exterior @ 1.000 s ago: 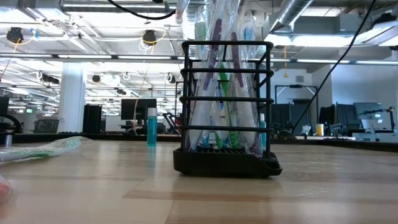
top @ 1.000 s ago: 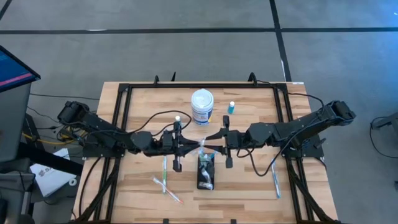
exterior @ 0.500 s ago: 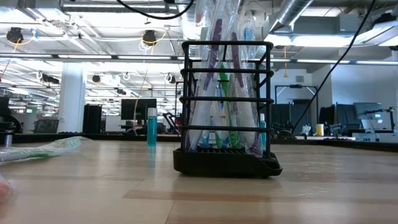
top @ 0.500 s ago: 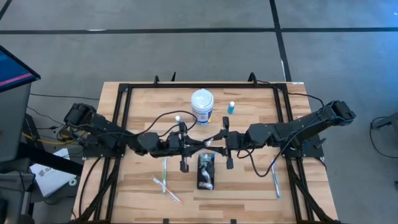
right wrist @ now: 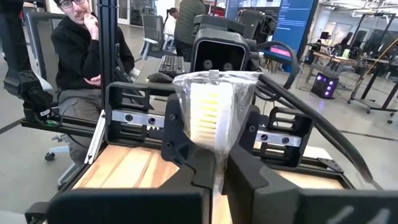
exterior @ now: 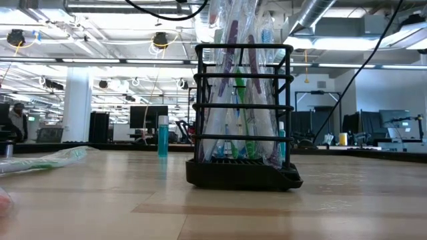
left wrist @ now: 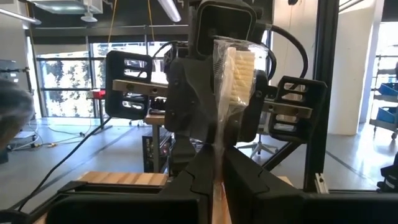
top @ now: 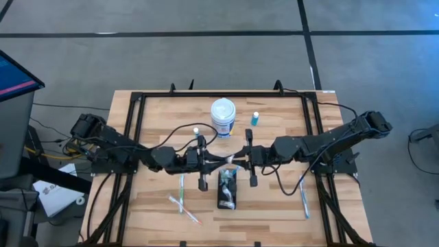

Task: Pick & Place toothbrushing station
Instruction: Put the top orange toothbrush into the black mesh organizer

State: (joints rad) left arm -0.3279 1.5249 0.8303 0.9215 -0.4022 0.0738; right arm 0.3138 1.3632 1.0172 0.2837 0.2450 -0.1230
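1. High view: left gripper (top: 221, 161) reaches toward the surface's (top: 158, 123) middle, fingers pinched on a plastic-wrapped toothbrush (top: 228, 160).
2. Toothbrushing station (top: 227, 189) stands just in front of both grippers, packed with wrapped brushes.
3. Right gripper (top: 237, 160) meets the left, pinching the same wrapped toothbrush.

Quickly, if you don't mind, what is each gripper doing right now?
Left gripper: shut on the wrapped toothbrush.
Right gripper: shut on the same wrapped toothbrush.
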